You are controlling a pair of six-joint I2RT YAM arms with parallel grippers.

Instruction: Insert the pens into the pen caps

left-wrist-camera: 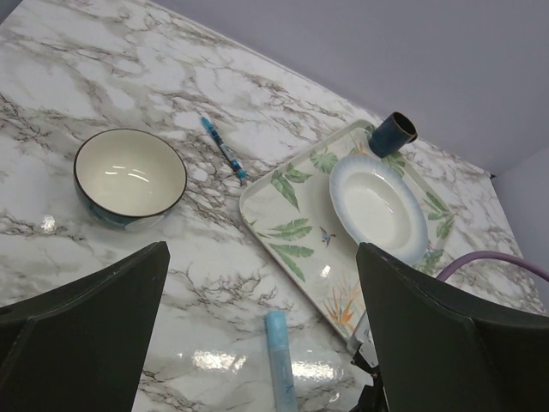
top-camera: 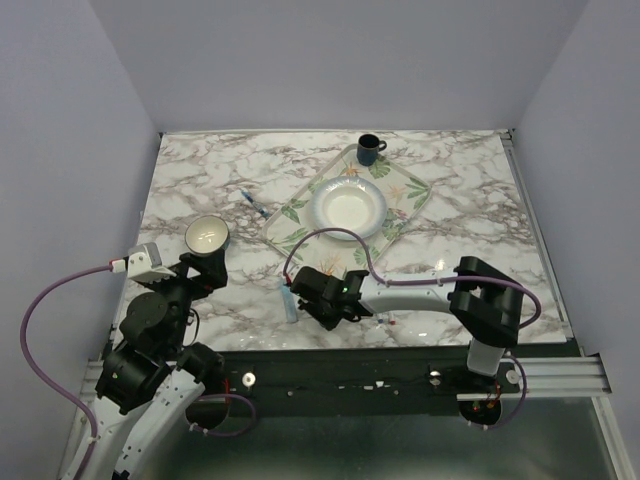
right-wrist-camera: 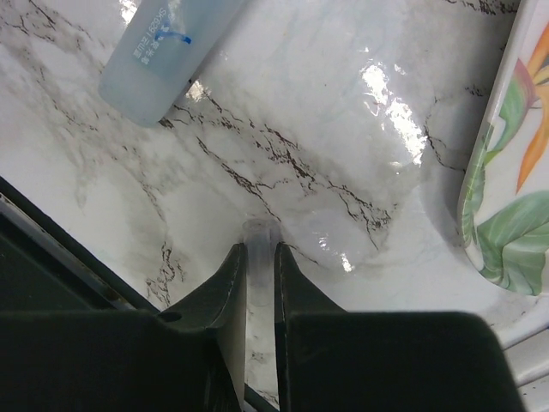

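At eight o'clock on the marble table (top-camera: 470,200), the left gripper (left-wrist-camera: 262,249) hangs with its fingers spread wide, grasping nothing. A bowl (left-wrist-camera: 129,172) sits just beyond it at eleven o'clock. At two o'clock from the bowl, the thin dark blue pen (top-camera: 253,203) lies flat, near the tray's left corner. The light-blue marker (top-camera: 289,302) lies flat at six o'clock on the table, close to the front edge. Just beside it at three o'clock, the right gripper (right-wrist-camera: 258,249) has its fingers (right-wrist-camera: 225,292) pinched on a slim pale stick (right-wrist-camera: 259,230). The stick's end pokes just past the fingertips, and which pen it is cannot be told. At one o'clock, the leaf-patterned tray (top-camera: 290,215) carries a white plate (top-camera: 382,212) and a dark cup (top-camera: 369,150).
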